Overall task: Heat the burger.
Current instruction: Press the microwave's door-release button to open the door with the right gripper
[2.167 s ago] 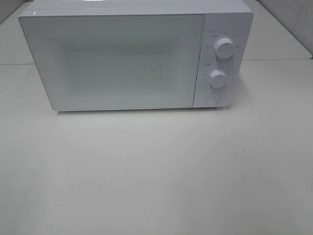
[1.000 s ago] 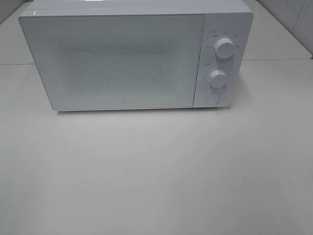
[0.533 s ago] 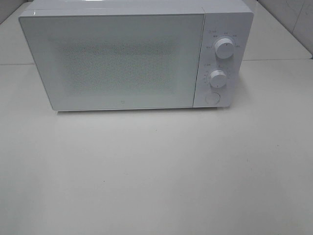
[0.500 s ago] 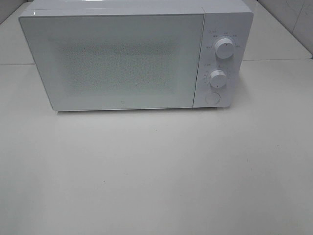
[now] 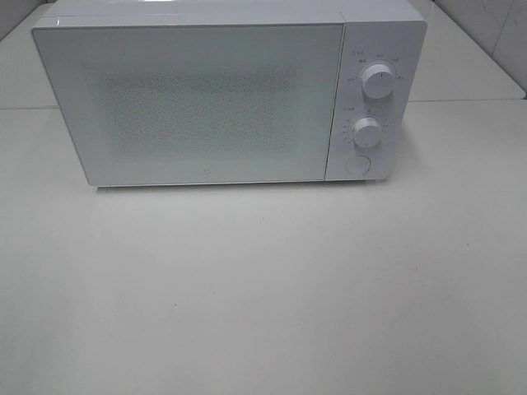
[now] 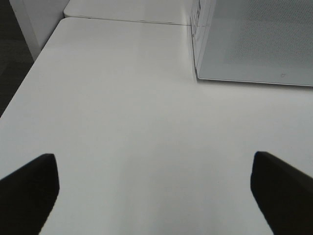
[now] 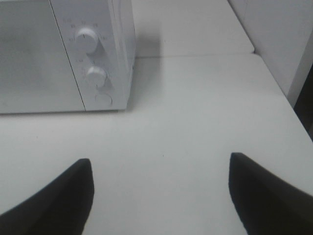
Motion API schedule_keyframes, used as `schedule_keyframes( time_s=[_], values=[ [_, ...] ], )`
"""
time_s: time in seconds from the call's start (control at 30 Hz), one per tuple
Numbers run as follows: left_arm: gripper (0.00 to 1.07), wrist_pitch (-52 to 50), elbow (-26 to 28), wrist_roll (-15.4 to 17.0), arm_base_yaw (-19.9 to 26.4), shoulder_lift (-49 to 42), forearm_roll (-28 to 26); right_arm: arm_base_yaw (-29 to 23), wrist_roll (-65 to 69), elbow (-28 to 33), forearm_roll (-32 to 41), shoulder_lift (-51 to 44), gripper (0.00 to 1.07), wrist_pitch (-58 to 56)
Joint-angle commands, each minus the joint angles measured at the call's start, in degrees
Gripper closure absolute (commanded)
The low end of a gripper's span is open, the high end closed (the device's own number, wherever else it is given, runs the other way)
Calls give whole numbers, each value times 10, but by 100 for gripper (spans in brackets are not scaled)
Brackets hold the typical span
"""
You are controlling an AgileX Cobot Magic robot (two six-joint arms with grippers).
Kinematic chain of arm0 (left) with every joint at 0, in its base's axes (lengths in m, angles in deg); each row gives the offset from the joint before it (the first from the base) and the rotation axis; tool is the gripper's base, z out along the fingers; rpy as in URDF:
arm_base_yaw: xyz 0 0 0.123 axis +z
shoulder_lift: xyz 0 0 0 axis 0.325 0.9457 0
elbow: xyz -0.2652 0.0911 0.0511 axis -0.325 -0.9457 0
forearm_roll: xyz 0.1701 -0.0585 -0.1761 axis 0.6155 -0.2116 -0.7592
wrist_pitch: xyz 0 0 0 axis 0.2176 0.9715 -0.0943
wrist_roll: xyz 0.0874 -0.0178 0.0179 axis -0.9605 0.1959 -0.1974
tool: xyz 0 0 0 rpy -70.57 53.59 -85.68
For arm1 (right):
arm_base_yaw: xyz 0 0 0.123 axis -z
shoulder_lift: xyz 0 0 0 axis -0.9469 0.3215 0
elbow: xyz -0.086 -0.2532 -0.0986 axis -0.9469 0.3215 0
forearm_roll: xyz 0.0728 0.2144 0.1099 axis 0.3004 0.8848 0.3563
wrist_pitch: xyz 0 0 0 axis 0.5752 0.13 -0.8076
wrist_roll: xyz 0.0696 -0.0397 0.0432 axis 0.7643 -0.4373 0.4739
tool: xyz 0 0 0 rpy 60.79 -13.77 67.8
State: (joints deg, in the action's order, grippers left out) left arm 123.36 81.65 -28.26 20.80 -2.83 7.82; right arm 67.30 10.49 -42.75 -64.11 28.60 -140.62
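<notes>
Nearest you, the left gripper (image 6: 154, 166) hangs above the table (image 5: 263, 288) with its two dark fingers (image 6: 29, 191) spread wide and nothing between them. The right gripper (image 7: 160, 164) is spread too, with only bare tabletop showing in its gap. The table is white, smooth and matte, and a thin seam (image 5: 461, 101) crosses it farther back, level with the microwave's sides. In the left wrist view you see dark floor (image 6: 12, 58) past the table's left edge. At the far right corner, pale wall tiles (image 5: 494, 33) rise behind the table. The one container here is the white microwave (image 5: 206, 12), standing on the far part of the table and facing you. Its door (image 5: 198, 103) is shut, and the speckled frosted window lets you make out nothing inside. To the right of the door you have the upper knob (image 5: 377, 82), the lower knob (image 5: 367, 132) under it, and a round button (image 5: 356, 164) at the bottom. No view shows you the burger, so you cannot tell where it is.
</notes>
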Motion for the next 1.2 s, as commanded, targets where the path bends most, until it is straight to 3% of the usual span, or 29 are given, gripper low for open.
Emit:
schedule_keyframes(
  time_s=[0.03, 0.3, 0.47, 0.63, 0.77, 0.8, 0.87, 0.9, 0.93, 1.0, 1.03, 1.2],
  values=[
    [5, -9, -2, 1, -1, -5, -1, 1, 3, -9, -9, 18, 31, 46],
    [5, -9, -2, 1, -1, -5, -1, 1, 2, 11, -12, 62, 31, 229],
    [5, -9, -2, 1, -1, -5, -1, 1, 2, 87, -12, 85, 36, 394],
    [5, -9, -2, 1, -1, -5, -1, 1, 2, 135, -12, 114, 43, 476],
    [5, -9, -2, 1, -1, -5, -1, 1, -6, 158, -12, 156, 62, 554],
    [5, -9, -2, 1, -1, -5, -1, 1, -6, 158, -12, 156, 62, 554],
    [5, -9, -2, 1, -1, -5, -1, 1, -4, 158, -12, 178, 79, 591],
    [5, -9, -2, 1, -1, -5, -1, 1, -4, 158, -12, 178, 79, 591],
    [5, -9, -2, 1, -1, -5, -1, 1, -8, 158, -12, 197, 93, 603],
    [5, -9, -2, 1, -1, -5, -1, 1, -12, 158, -14, 209, 99, 611],
    [5, -9, -2, 1, -1, -5, -1, 1, -18, 159, -14, 231, 107, 633],
    [5, -9, -2, 1, -1, -5, -1, 1, -23, 186, -13, 297, 107, 753]
  ],
)
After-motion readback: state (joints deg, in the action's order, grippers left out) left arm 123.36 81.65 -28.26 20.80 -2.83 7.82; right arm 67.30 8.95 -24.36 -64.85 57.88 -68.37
